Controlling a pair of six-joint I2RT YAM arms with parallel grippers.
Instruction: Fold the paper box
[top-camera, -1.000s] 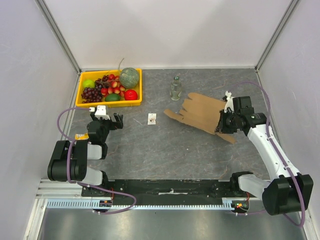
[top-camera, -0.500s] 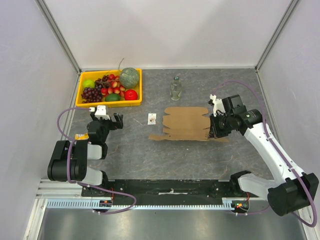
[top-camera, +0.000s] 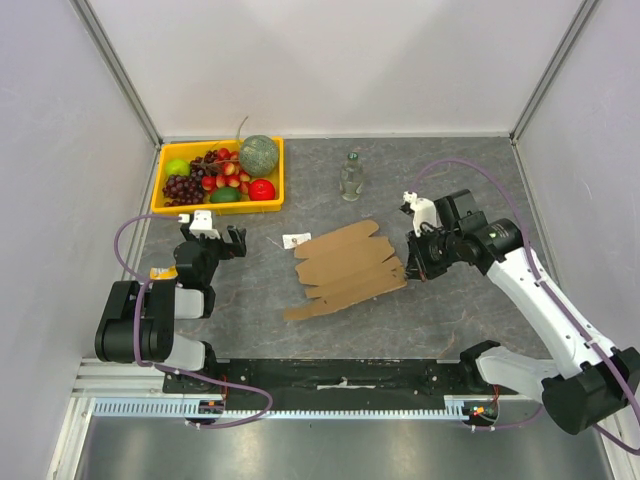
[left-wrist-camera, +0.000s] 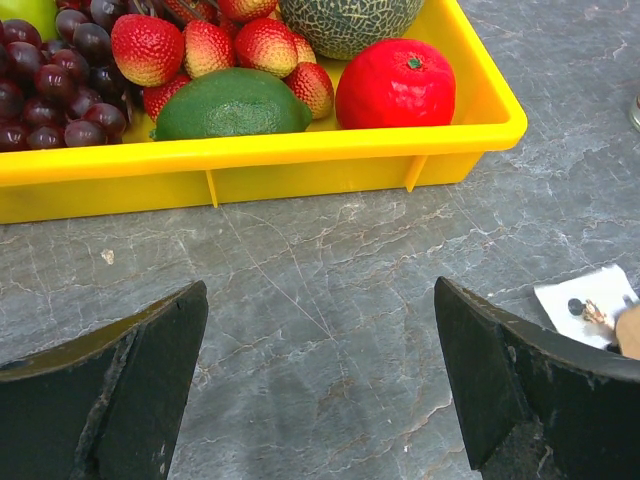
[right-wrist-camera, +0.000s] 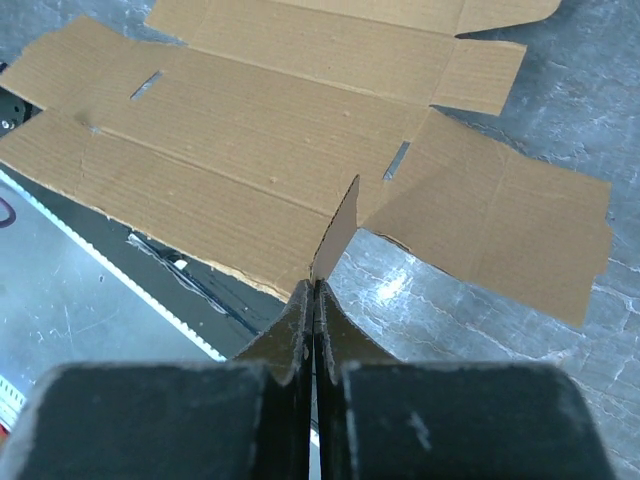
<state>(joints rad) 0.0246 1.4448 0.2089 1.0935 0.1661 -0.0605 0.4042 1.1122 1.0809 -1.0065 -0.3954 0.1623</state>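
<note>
Brown corrugated paper box (top-camera: 345, 268), flat, unfolded, slotted

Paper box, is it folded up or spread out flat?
Spread flat: the paper box is an open sheet with its flaps out. The right gripper pinches one upturned tab.

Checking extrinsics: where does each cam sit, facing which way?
Top external: above and behind, looking down on the table; left arm and right arm show.
Left wrist: low on the left gripper, facing the yellow tray; open fingers show.
Right wrist: looks down the right gripper, shut on the paper box.
Shared: top and right wrist both see the paper box.
</note>
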